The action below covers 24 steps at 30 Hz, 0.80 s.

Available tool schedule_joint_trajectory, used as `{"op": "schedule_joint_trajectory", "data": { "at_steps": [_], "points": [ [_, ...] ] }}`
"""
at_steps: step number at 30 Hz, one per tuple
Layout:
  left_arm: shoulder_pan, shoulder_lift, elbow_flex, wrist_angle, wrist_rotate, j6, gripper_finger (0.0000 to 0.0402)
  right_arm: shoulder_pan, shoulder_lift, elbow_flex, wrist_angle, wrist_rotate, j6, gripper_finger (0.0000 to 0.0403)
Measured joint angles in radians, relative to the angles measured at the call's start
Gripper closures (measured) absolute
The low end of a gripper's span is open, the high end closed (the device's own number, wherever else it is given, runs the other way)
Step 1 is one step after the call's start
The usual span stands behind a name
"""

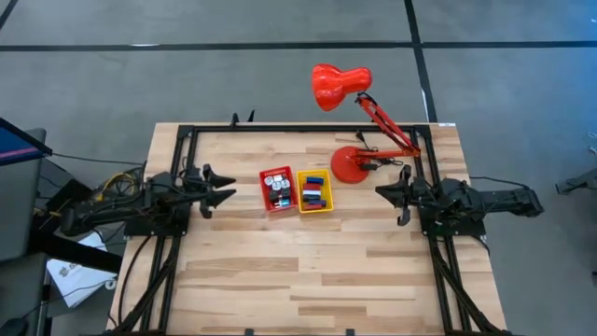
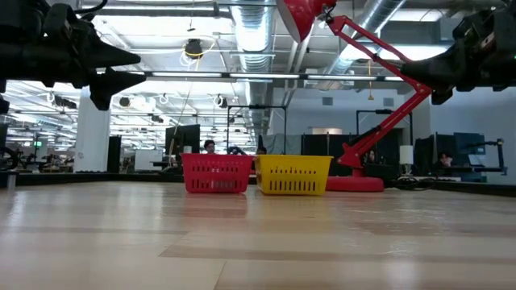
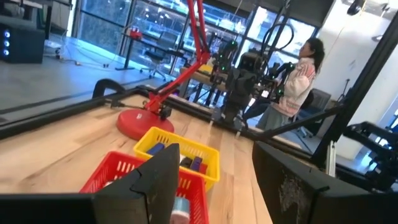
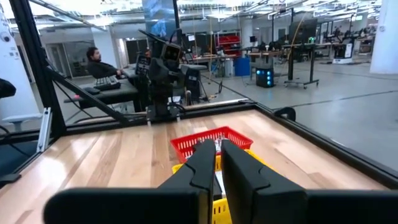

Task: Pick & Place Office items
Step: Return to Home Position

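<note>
High view: pale wood-plank worktop (image 1: 308, 271) in a black frame. Near centre, two small square plastic bins with lattice walls, touching side by side, red bin (image 1: 263, 191) at 9 o'clock of yellow bin (image 1: 315, 211). Tiny office items (image 1: 277, 187) inside both: white and black bits in the red, blue, red and black bits in the yellow. Glossy red desk lamp (image 1: 341, 84) at 1 o'clock. Left gripper (image 1: 229, 194) at 9 o'clock of the bins, right gripper (image 1: 381, 191) at 3 o'clock, both apart from them.

Low view: both arms raised off the wood; contents hidden behind the bin walls.

Left wrist view: jaws partly open.

Right wrist view: jaws pressed nearly together.
</note>
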Motion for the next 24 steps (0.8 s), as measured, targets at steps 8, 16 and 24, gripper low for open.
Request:
{"op": "schedule_joint_trajectory", "data": {
  "at_steps": [8, 16, 24],
  "points": [
    [0.000, 0.072, 0.000, -0.006, 0.000, 0.028, 0.0206, 0.004, 0.032, -0.001, -0.002, -0.002, 0.034, 0.0381],
    [0.000, 0.141, 0.000, -0.003, 0.000, 0.029, 0.0206, 0.011, 0.036, -0.001, 0.000, -0.004, 0.172, 0.0381],
    [-0.001, 0.162, 0.000, -0.005, 0.000, 0.029, 0.0206, 0.011, 0.036, -0.001, 0.000, -0.004, 0.172, 0.0381]
  ]
}}
